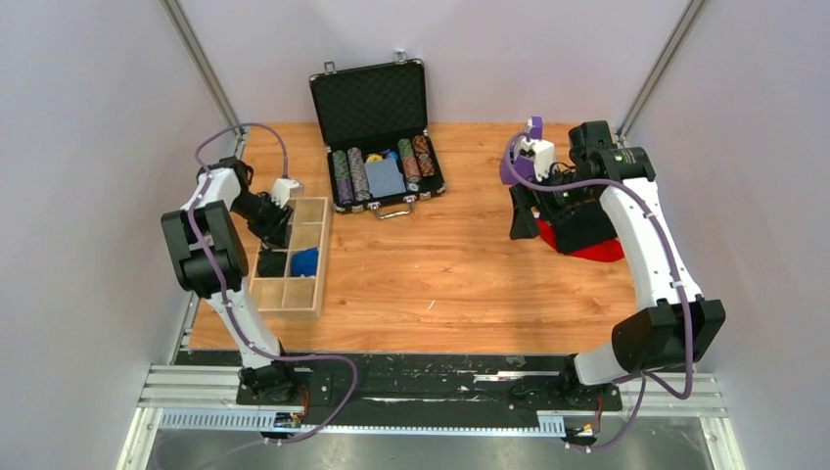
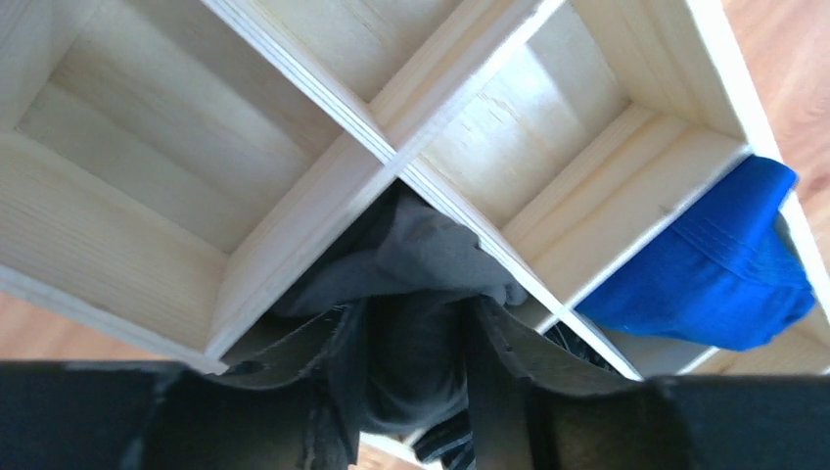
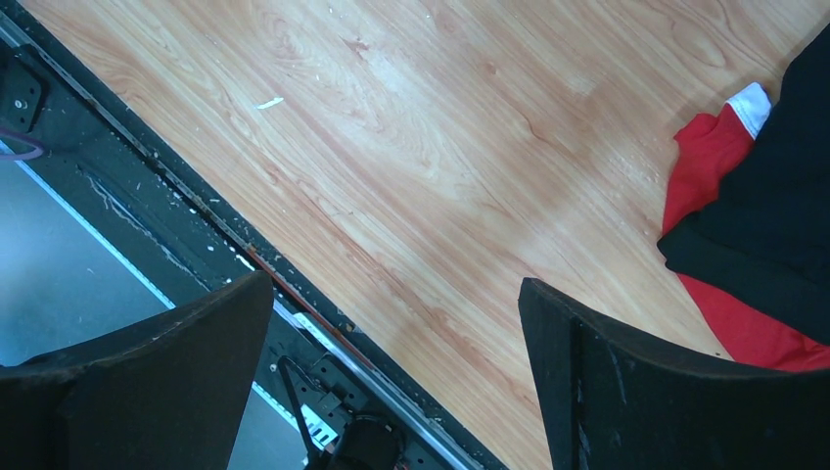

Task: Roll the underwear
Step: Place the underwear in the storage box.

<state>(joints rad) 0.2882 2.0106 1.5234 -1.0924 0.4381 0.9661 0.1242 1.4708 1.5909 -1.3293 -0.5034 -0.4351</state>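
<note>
I'm seeing the underwear (image 2: 411,255) bunched in a wooden organizer (image 2: 313,196) cell, between the left gripper (image 2: 416,333) fingers; can't tell if it's clamping. Withdrawing risks dragging the cloth, unrolling it. Right gripper (image 3: 391,294) is gaping, empty.

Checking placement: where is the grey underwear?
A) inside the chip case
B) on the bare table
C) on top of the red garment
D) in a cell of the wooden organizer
D: the left wrist view shows the underwear sitting down in a cell of the organizer, next to the cell with the blue garment.
</note>
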